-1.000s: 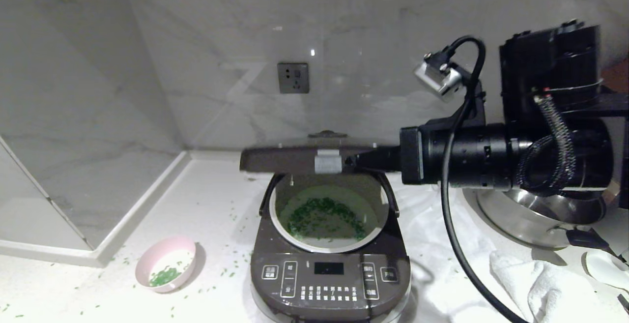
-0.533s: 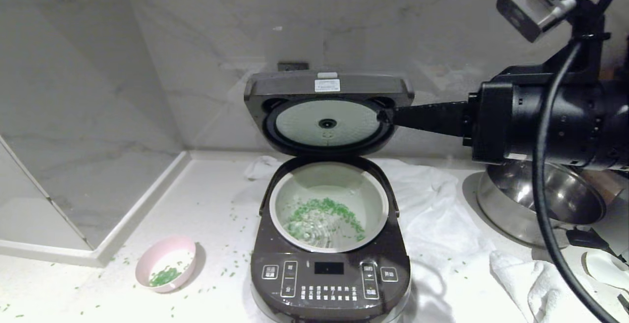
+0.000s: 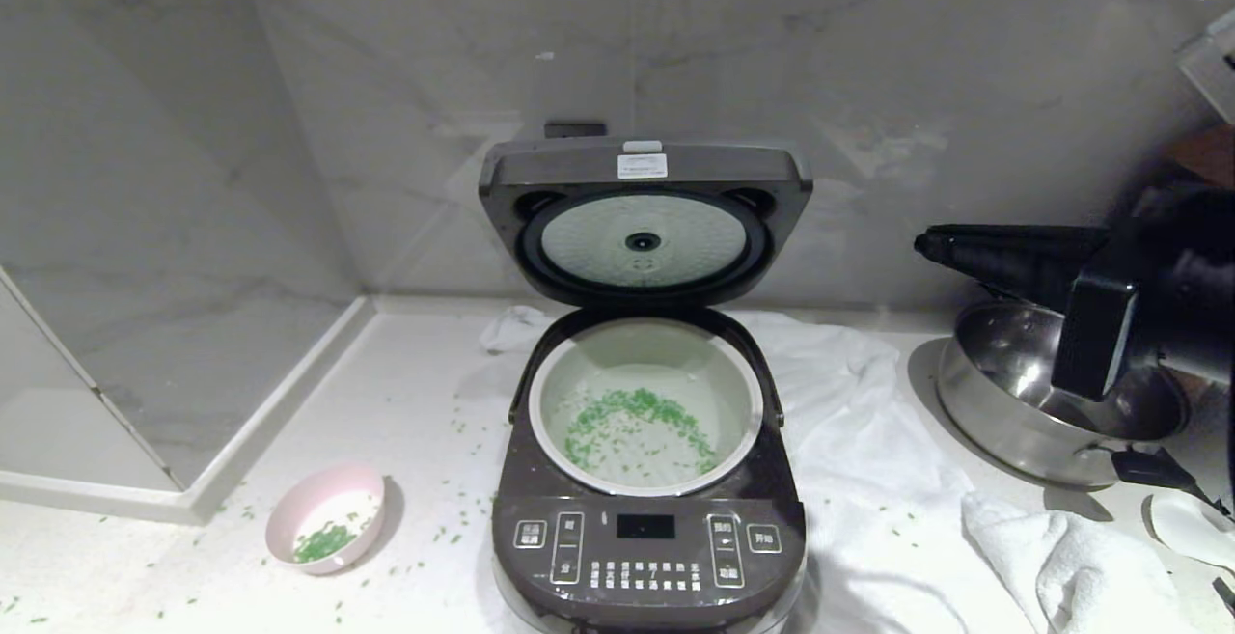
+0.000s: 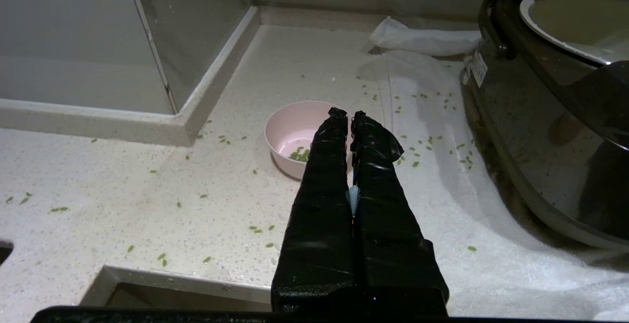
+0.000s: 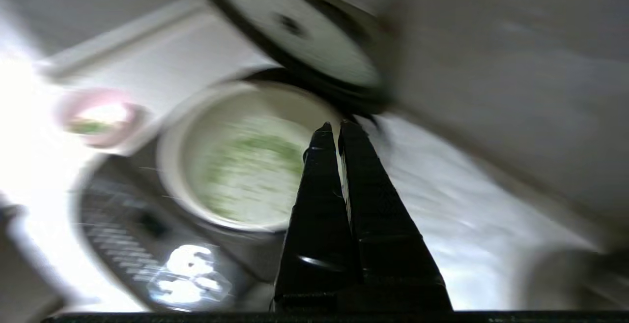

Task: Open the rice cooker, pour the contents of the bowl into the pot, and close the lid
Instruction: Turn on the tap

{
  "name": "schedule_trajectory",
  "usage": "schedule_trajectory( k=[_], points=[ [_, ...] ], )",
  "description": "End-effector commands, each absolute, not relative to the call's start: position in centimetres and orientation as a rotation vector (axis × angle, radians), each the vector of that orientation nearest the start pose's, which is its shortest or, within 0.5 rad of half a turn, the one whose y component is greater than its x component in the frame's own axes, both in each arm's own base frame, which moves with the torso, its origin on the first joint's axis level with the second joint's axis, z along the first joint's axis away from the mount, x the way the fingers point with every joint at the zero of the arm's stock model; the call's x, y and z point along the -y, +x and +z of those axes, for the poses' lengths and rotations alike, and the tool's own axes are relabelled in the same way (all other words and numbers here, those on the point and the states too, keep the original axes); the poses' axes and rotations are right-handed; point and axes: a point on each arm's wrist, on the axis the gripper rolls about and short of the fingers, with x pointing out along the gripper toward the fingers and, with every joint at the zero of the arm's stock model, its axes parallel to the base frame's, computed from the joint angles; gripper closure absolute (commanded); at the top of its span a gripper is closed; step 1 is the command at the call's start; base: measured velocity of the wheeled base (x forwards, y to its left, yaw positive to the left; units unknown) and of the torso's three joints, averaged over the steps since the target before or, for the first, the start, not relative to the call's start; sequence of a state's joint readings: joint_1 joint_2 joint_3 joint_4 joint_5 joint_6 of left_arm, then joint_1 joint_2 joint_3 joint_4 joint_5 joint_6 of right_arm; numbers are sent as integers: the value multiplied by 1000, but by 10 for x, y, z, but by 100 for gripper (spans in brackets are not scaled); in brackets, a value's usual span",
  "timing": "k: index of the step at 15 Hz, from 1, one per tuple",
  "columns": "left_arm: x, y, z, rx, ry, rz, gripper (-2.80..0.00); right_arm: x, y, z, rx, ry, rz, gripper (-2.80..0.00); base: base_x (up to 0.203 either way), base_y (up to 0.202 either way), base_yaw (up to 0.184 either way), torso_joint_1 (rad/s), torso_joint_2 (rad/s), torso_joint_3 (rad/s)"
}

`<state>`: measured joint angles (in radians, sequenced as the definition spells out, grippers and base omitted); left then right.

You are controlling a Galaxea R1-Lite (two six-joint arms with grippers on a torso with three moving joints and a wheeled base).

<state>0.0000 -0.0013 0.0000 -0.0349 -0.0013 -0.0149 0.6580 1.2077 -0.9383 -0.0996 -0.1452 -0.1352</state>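
The tabletop (image 3: 415, 402) holds the cooker (image 3: 646, 557). Its lid (image 3: 644, 171) stands up by the wall. Green grains (image 3: 637, 422) lie in the pot (image 3: 743, 402). The right pincer (image 3: 921, 246) is pressed together, well right of the lid. The bowl (image 3: 326, 516) sits near the step's edge, with the left pincer (image 4: 348, 114) pressed together above it.

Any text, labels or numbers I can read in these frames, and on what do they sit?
None can be read outright.
Rice cooker front panel: white Chinese button labels and rows of small characters, too small to read.
Panel display: dark, nothing shown.
Lid front edge, white sticker: print too small.
Cooker side sticker: print unreadable.
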Motion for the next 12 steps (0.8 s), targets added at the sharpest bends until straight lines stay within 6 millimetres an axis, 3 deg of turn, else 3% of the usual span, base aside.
schedule_trajectory(
  k=[1,6,12],
  points=[
    [0,-22,75,21,-15,-2,0,-91,130,290,-89,-199,408,0,0,0,0,0,0,0],
    [0,-22,75,21,-15,0,0,-40,105,289,-38,-203,130,0,0,0,0,0,0,0],
    [0,-22,75,21,-16,0,0,0,40,268,2,-240,-146,0,0,0,0,0,0,0]
  ],
)
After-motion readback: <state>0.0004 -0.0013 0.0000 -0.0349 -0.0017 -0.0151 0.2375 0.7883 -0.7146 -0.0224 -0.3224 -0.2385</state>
